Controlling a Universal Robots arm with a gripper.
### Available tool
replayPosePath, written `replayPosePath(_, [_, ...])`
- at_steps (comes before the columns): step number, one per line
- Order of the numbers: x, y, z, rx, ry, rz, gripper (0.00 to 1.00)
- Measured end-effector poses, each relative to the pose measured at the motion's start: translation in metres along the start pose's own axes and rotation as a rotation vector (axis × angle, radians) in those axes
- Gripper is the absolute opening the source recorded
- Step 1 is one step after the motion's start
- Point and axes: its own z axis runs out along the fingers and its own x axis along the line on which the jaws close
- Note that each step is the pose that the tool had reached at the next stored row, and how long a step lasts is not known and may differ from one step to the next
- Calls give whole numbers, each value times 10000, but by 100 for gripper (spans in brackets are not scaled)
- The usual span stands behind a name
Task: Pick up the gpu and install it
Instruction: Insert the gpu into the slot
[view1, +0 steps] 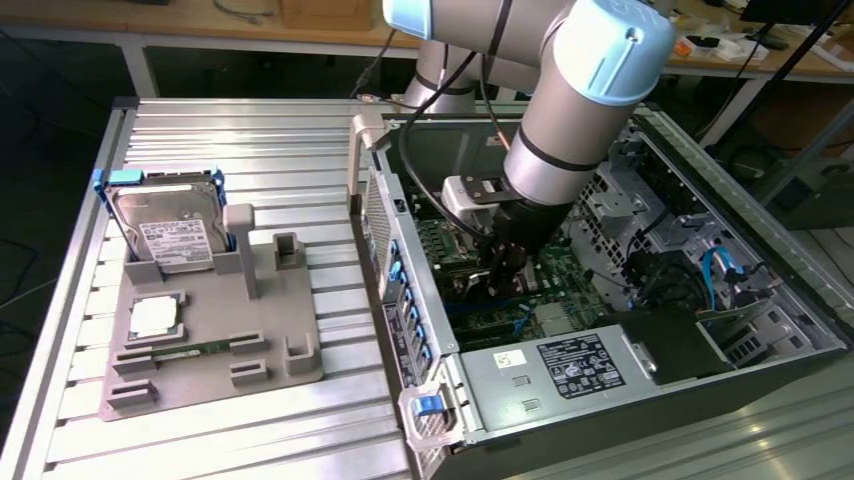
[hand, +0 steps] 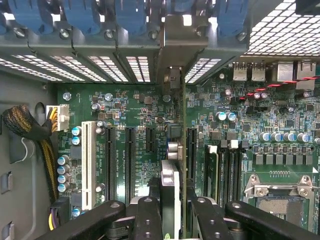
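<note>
The gpu appears edge-on in the wrist view as a thin board with a silvery metal end. It stands upright over the green motherboard, between the long black slots. My gripper is shut on the card, with a black finger on each side of it. Whether the card's edge sits in a slot I cannot tell. In the exterior view my gripper reaches down into the open computer case, low over the motherboard.
At the exterior view's left, a grey fixture holds a silver hard drive, a square chip and a green memory stick. Inside the case are a power supply, blue latches and a cable bundle.
</note>
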Motion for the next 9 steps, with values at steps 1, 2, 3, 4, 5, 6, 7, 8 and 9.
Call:
replayPosePath(1, [-1, 0, -15, 3, -5, 6, 28])
replayPosePath(2, [0, 2, -51, -3, 8, 14, 28])
replayPosePath(3, [0, 3, -65, -6, 8, 17, 28])
replayPosePath(4, [0, 2, -64, -5, 5, 18, 28])
replayPosePath(5, [5, 3, -65, -6, 6, 18, 28])
replayPosePath(6, [9, 2, -64, -6, 6, 19, 28])
replayPosePath(7, [14, 3, -64, -6, 6, 20, 28])
replayPosePath(8, [23, 3, -64, -7, 7, 21, 28])
replayPosePath(9, [31, 4, -63, -6, 6, 24, 28])
